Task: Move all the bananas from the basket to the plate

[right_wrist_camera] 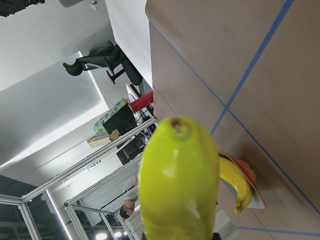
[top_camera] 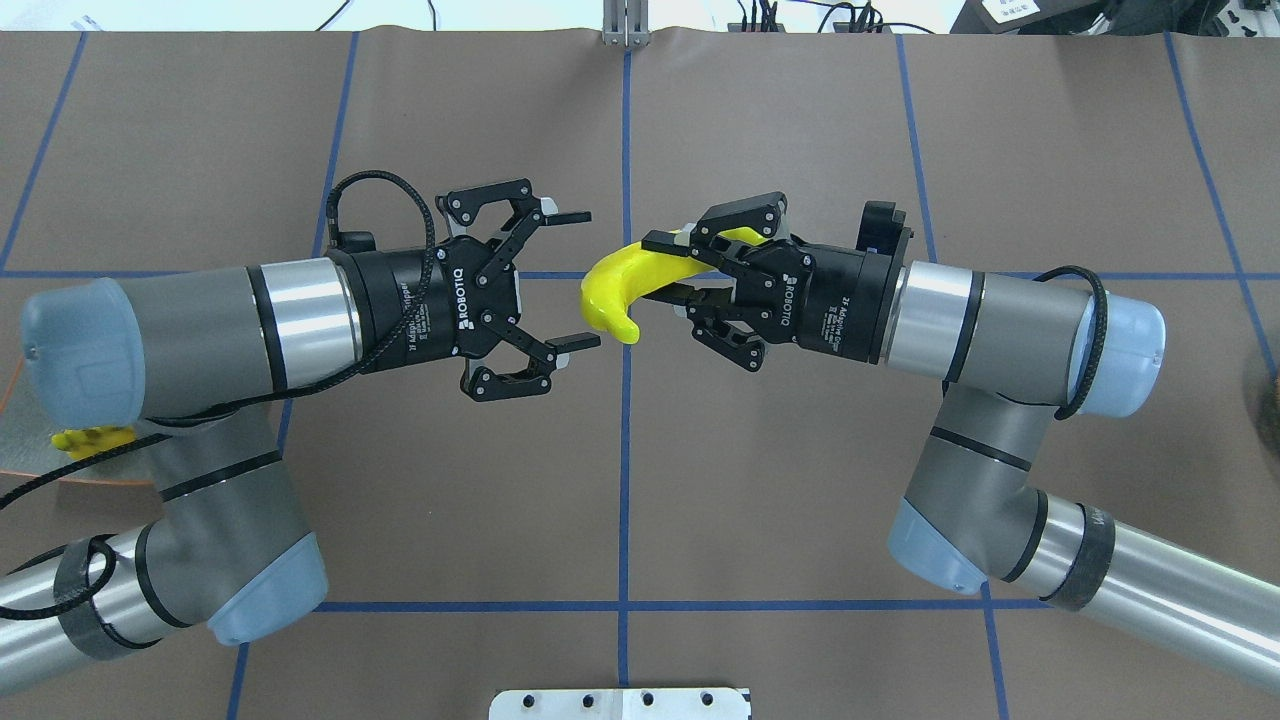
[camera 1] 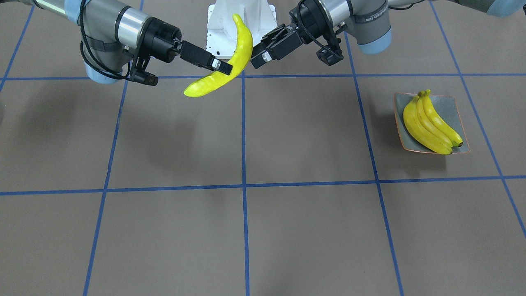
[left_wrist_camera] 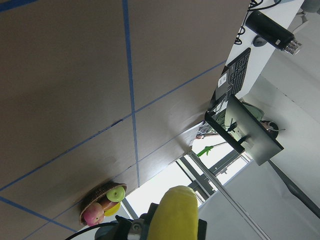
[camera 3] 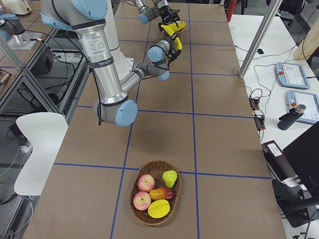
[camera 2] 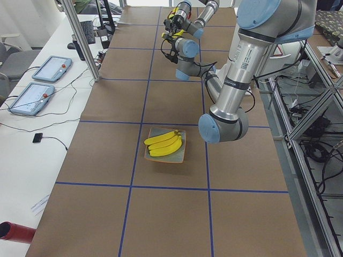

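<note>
My right gripper [top_camera: 665, 270] is shut on a pale greenish-yellow banana [top_camera: 615, 285] and holds it high above the table's middle; the front view shows that gripper [camera 1: 224, 68] on the banana [camera 1: 230, 65]. My left gripper [top_camera: 580, 280] is open, its fingertips right at the banana's free end, not closed on it; it also shows in the front view [camera 1: 255, 55]. Three yellow bananas [camera 1: 429, 123] lie side by side on the square grey-green plate [camera 1: 452, 102], which also shows in the left view [camera 2: 182, 152]. The basket [camera 3: 172, 211] holds no banana.
The basket holds two apples [camera 3: 144, 191], a pear [camera 3: 170, 178] and other fruit, on the table's end at my right. In the overhead view the left arm hides most of the plate [top_camera: 20, 445]. Blue tape lines cross the brown table.
</note>
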